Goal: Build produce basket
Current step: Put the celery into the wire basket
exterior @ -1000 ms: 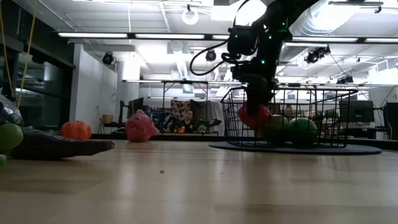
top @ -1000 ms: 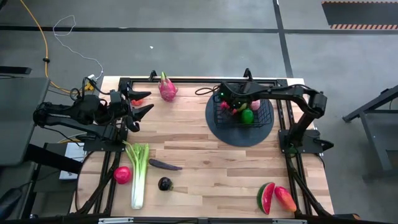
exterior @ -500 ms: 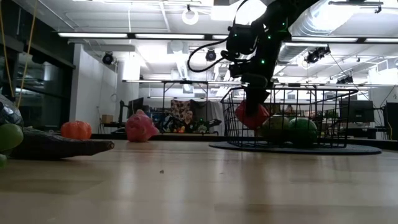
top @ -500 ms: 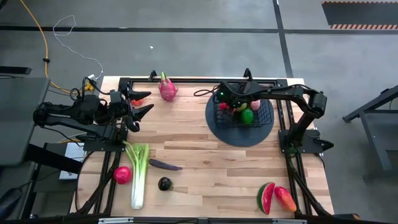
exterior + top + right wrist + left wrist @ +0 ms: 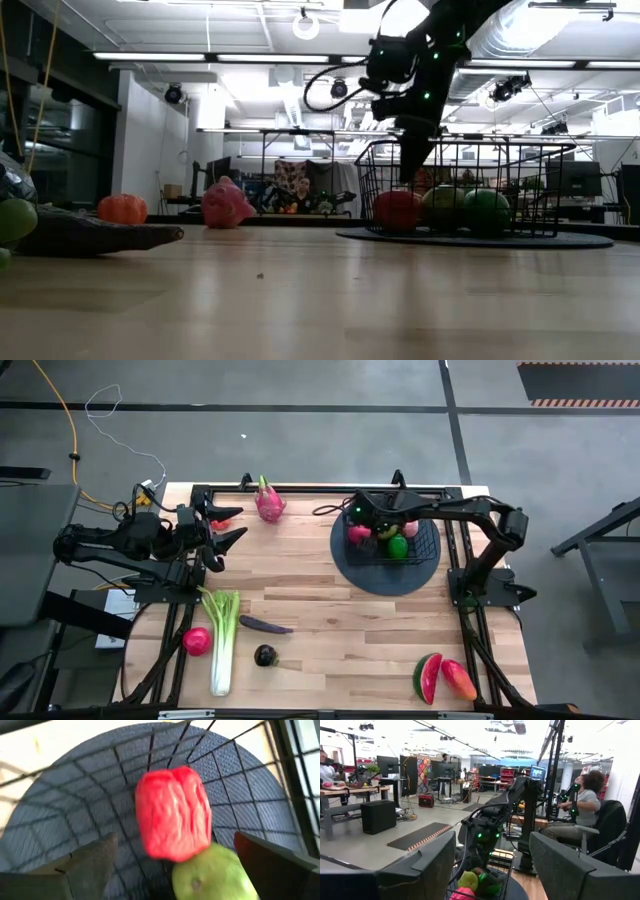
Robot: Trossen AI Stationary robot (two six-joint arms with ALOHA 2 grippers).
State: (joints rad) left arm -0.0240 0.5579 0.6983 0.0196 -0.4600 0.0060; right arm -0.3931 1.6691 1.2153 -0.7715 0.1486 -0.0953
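1. the wooden counter [image 5: 330,630] carries a dark round mat [image 5: 385,575] toward its far right.
2. the basket [image 5: 425,545] sits on that mat, holding a red fruit [image 5: 172,812] and green fruits [image 5: 398,546].
3. the right gripper [image 5: 362,520] hangs above the red fruit, fingers spread apart, empty.
4. the left gripper [image 5: 228,527] waits at the far left, fingers partly apart, empty.
5. celery [image 5: 222,640], eggplant [image 5: 265,625] and watermelon slice [image 5: 428,677] lie on the counter outside the basket.

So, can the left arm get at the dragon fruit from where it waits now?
Probably yes. The dragon fruit lies alone at the table's far edge, just beyond the open left gripper, and nothing stands between them.
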